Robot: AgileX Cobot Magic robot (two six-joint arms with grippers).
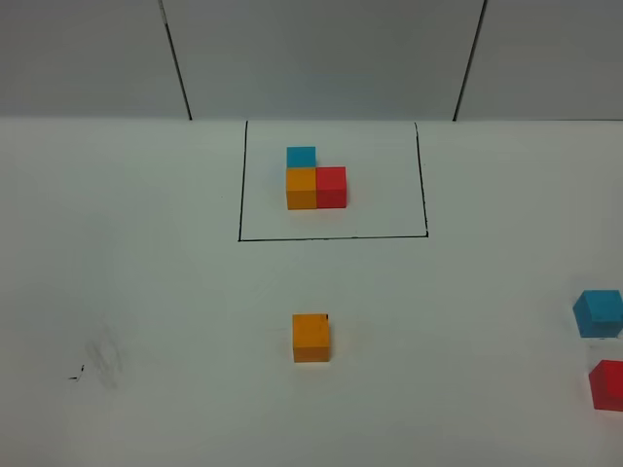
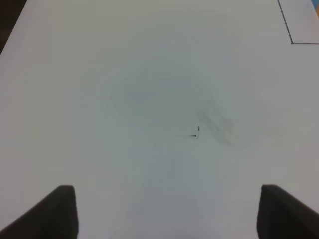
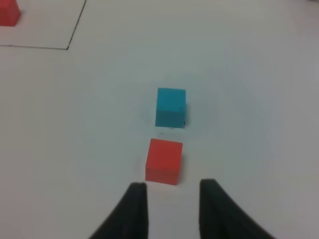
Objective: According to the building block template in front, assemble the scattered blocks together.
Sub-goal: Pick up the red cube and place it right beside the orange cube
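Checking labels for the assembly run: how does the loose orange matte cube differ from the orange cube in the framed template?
The loose orange matte cube stands alone, touching nothing; the template's orange cube touches a blue cube and a red cube. The loose one lies outside the black drawn rectangle; the template's lies inside. Both are plain orange cubes, flat on the white table.
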